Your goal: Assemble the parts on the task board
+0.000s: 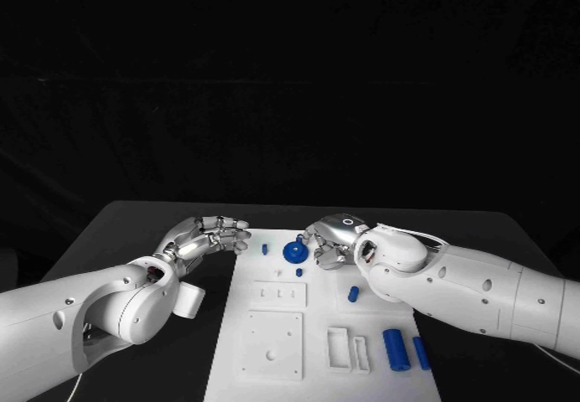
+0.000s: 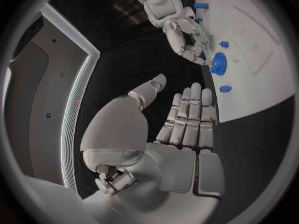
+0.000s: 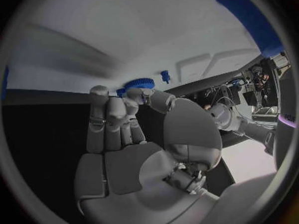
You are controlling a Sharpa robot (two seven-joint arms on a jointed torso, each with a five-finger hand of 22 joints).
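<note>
Your head camera looks down over the board [image 1: 317, 335]; both wrist cameras sit close behind their hands, sharing its blue gear [image 2: 219, 63].

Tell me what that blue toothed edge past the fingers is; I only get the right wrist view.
Observer: A round blue gear at the far end of the white task board; the fingertips of the right hand reach its rim.
Operator: Is the other hand holding anything?
Observer: No, the left hand is open and empty, over the black table beside the board.
Operator: Any more blue pieces?
Observer: Two blue cylinders lie side by side near the board's near right corner.
</note>
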